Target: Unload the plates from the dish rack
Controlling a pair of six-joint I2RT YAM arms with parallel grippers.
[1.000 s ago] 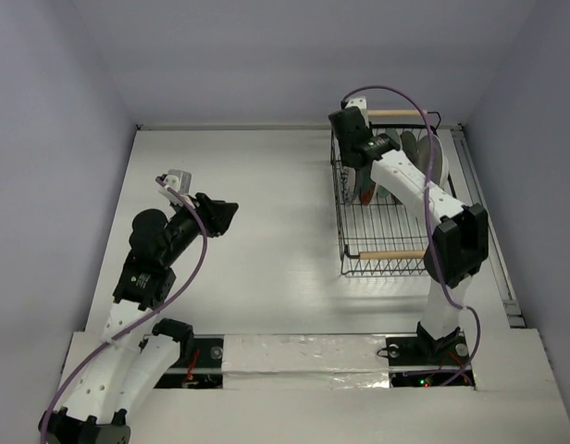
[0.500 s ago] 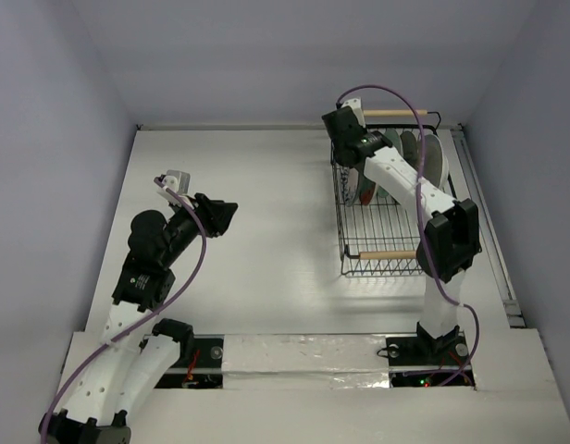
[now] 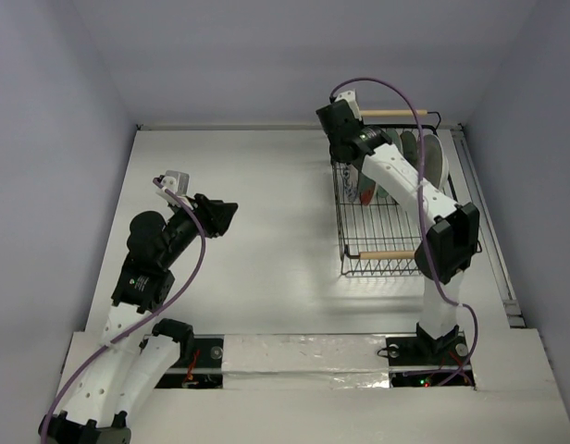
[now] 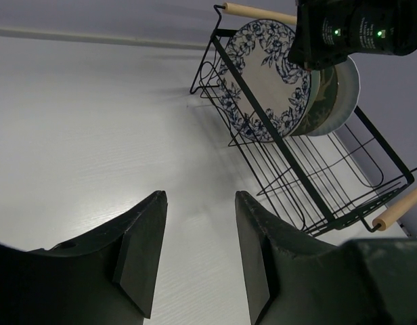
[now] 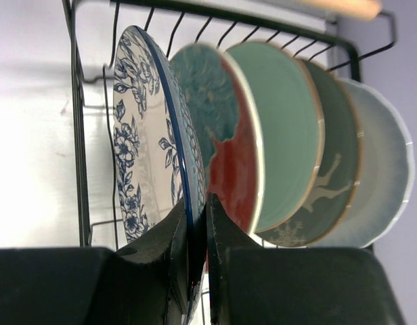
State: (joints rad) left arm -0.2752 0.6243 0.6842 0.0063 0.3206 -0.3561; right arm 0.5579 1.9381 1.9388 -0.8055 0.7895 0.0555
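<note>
The black wire dish rack (image 3: pixel 385 231) stands at the far right of the table. Several plates stand upright in it: blue-white patterned (image 5: pixel 137 149), red with teal (image 5: pixel 225 162), pale green (image 5: pixel 283 128), grey-brown (image 5: pixel 330 183) and plain white (image 5: pixel 381 176). My right gripper (image 5: pixel 197 203) is shut on the rim of the blue-white plate, which is still among the rack's wires. In the top view this gripper (image 3: pixel 350 159) is over the rack's far left corner. My left gripper (image 4: pixel 198 223) is open and empty above bare table, well left of the rack (image 4: pixel 310 196).
The rack has two wooden rod handles, one at the far end (image 3: pixel 396 114) and one at the near end (image 3: pixel 389 253). The near half of the rack holds no plates. A rail (image 3: pixel 484 222) runs along the table's right edge.
My right wrist has moved a little left and away, still gripping the blue-white plate's rim. The left arm has not moved.
</note>
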